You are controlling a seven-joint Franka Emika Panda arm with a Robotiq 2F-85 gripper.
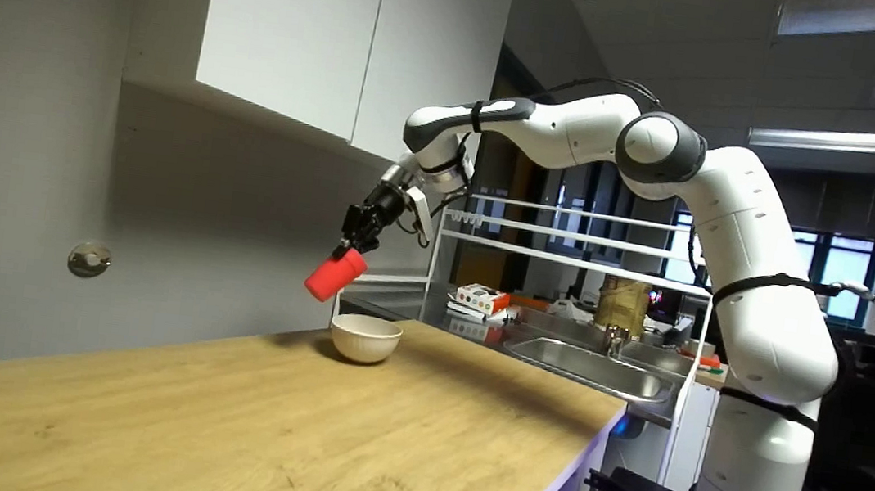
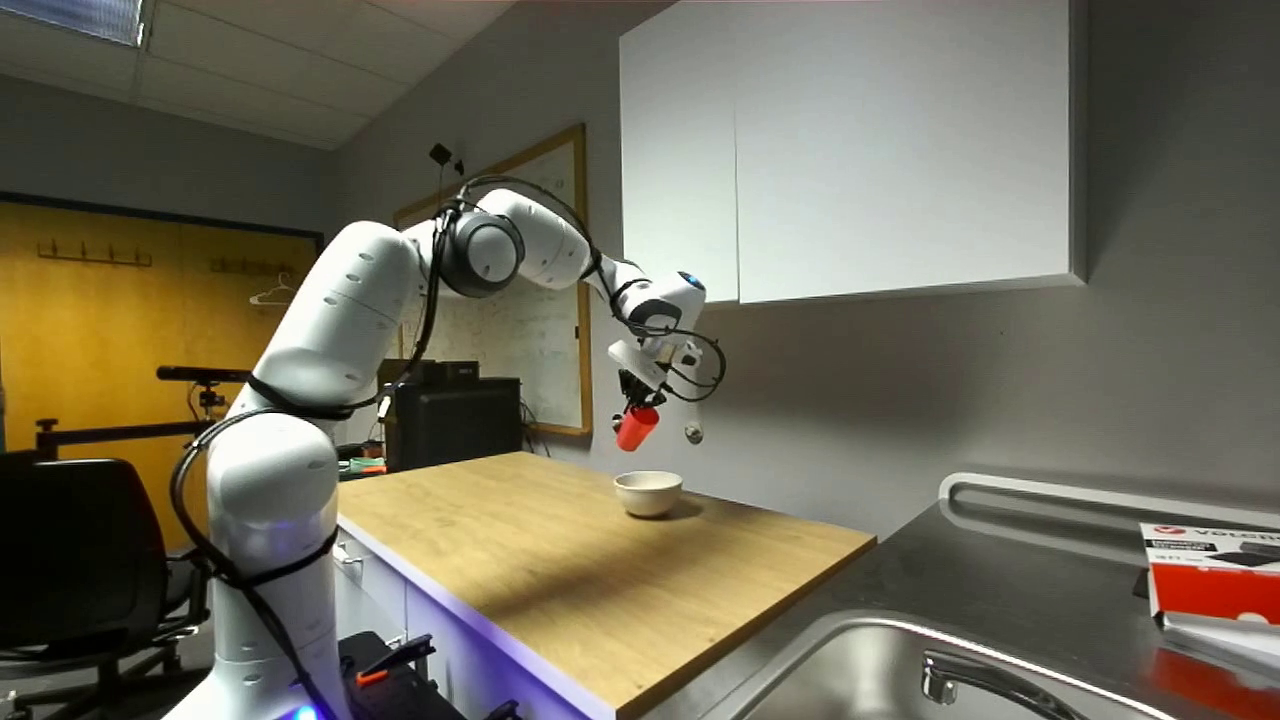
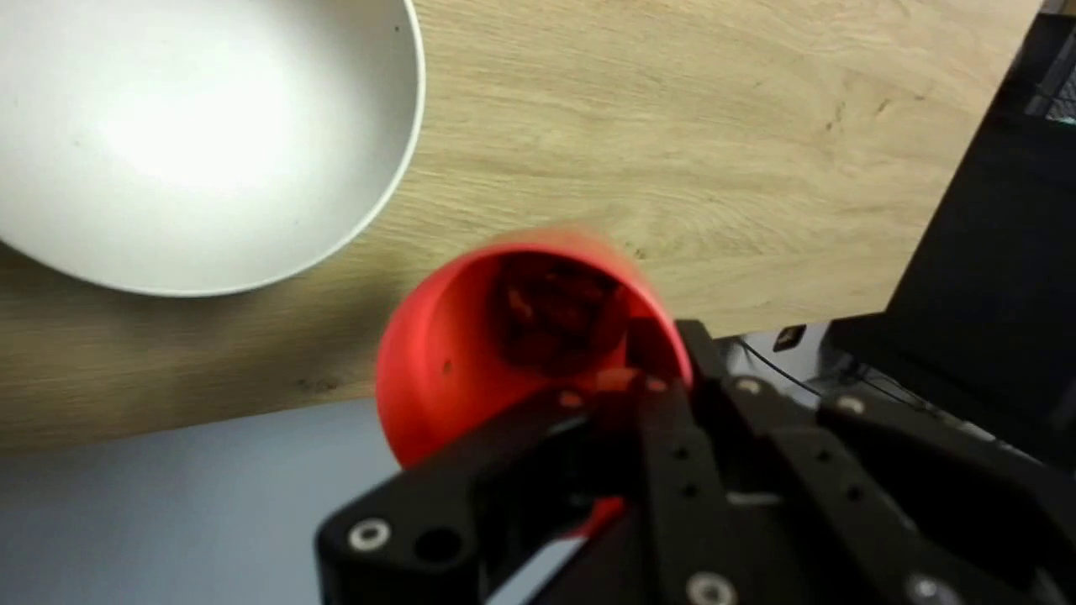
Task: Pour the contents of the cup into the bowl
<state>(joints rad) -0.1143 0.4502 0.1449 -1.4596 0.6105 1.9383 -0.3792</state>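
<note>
Black claw (image 3: 635,378) gripping tilted plain red cup (image 3: 471,378), shadowed pieces (image 3: 555,311) inside

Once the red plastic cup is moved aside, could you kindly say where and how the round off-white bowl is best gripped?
Probably by the thin rim of the off-white bowl, from above, on the side away from the grey wall: the bowl stands upright and open near that wall, its sides flaring outward.

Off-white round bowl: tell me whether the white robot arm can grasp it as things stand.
Probably not: its black gripper is closed on the tapered red plastic cup, though nothing visible stands between that and the off-white bowl.
</note>
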